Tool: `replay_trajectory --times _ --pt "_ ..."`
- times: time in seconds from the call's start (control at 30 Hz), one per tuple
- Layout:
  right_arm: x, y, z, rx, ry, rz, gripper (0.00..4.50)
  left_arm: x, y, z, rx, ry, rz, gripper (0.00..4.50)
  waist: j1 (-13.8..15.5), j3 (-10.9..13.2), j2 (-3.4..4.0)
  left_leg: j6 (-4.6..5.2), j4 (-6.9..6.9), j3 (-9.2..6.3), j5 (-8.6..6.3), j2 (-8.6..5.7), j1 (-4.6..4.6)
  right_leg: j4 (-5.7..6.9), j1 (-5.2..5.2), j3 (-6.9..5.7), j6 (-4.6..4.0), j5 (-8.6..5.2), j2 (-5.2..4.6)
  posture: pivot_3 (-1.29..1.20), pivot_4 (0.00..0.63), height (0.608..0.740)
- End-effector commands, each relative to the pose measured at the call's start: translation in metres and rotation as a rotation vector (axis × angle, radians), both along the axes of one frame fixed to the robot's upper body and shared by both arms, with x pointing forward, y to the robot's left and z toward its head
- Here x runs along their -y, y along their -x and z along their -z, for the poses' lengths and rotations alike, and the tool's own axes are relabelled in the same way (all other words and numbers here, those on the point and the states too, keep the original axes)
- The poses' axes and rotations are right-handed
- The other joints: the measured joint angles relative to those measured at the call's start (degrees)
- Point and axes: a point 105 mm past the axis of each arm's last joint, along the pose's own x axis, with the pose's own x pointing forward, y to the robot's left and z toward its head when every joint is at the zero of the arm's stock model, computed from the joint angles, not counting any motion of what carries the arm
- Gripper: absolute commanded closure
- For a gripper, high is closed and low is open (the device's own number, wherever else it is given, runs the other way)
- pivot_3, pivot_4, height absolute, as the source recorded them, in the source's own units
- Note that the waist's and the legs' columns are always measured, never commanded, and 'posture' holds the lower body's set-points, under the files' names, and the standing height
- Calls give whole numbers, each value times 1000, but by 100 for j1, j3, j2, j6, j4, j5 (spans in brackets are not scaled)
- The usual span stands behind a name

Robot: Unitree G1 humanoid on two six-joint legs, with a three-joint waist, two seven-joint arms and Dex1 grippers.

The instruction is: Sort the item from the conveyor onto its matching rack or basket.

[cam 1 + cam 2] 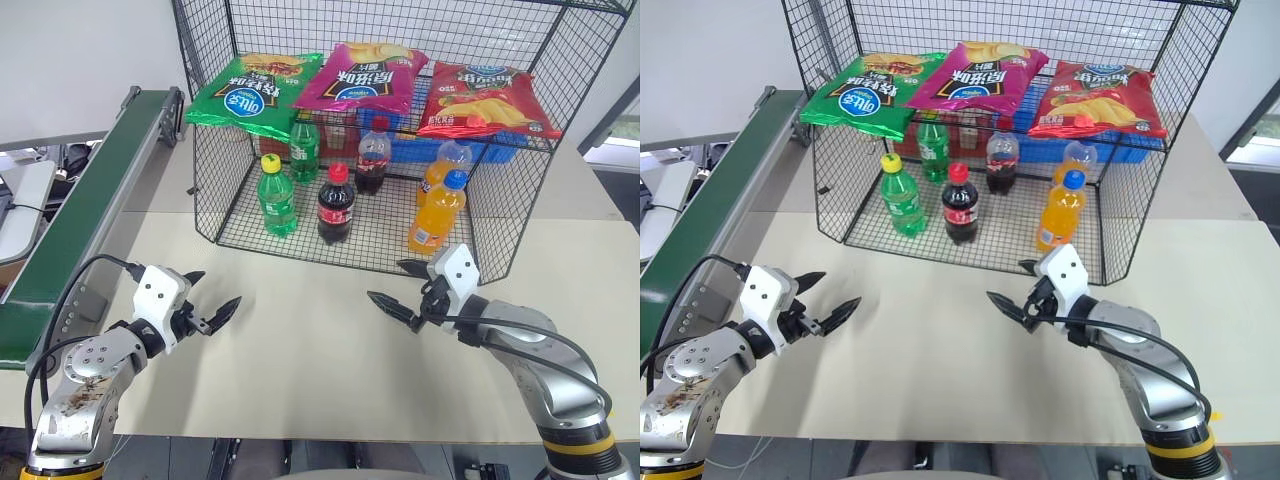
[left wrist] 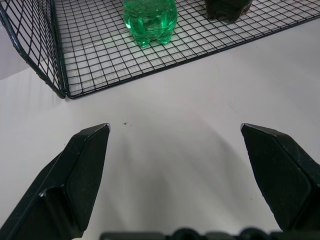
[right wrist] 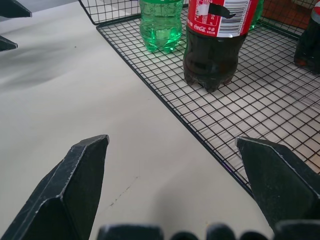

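Green bag: The flat, shiny green crisp bag (image 1: 255,95) lies on the top wire shelf of the cage, at its left end. It has a blue oval logo, white letters and a yellow-red panel. One crinkly edge hangs a little over the front of the shelf.

Cage: The black wire cage (image 1: 480,215) is made of thin crossed wires. It has a wire shelf on top and a wire floor below.

Other bags: A shiny pink bag (image 1: 365,75) lies beside the green one, and a shiny red bag (image 1: 485,100) lies at the right end.

Bottles: Round plastic bottles stand on the wire floor. There are two green ones (image 1: 277,195), two dark cola ones (image 1: 336,204) and two orange ones (image 1: 437,213).

Belt: The long dark green belt (image 1: 85,215) runs in a grey metal frame on my left.

Surface: The surface (image 1: 300,370) is smooth, flat and pale cream.

My left hand: My left hand (image 1: 213,301) has two black pointed fingers (image 2: 82,172) spread wide apart. It holds nothing and hangs over the surface in front of the cage.

My right hand: My right hand (image 1: 397,287) is spread wide too and holds nothing. It is near the front right of the cage.

Bag and hands: The green bag is up above and well apart from both my hands. It is closer to my left one.
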Motion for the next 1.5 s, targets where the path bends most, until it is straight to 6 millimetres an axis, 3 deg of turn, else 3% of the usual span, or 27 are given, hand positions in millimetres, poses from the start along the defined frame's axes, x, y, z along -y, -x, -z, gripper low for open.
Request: replay_trajectory --times 0.03,0.17,0.57,0.83,1.03,1.23,1.5 --pt "3 -3 -12 73 -9 0 0 10 0 -12 69 -10 40 35 -1 0 0 0 0 0 0 0 0 0 0 0 0 0 0 0 150 740" --pt "9 -6 -10 92 0 11 0 21 1 -12 86 -7 88 35 12 0 0 0 0 1 0 -3 0 -1 0 0 0 0 -1 0 150 740" --pt "8 -6 -12 129 -2 9 0 25 -2 -23 125 34 127 35 8 0 0 0 1 2 0 -2 0 0 0 -1 0 0 1 0 150 740" --pt "9 -2 -39 210 -86 10 0 16 -5 -44 166 162 41 35 7 0 0 0 3 0 0 0 -2 2 0 -1 0 0 1 0 150 740" --pt "5 1 -37 199 -71 12 0 22 -3 -42 153 168 54 35 9 0 0 0 3 0 0 -1 0 3 1 -1 0 0 2 0 150 740" --pt "1 2 -50 245 -54 -7 0 24 -2 -52 184 203 64 35 8 0 0 0 3 1 0 -2 0 3 1 -1 0 0 1 0 150 740" --pt "-1 0 -53 250 -60 6 0 36 -2 -46 172 209 102 35 10 -1 0 0 3 1 0 -3 0 2 1 -2 0 0 2 0 150 740"
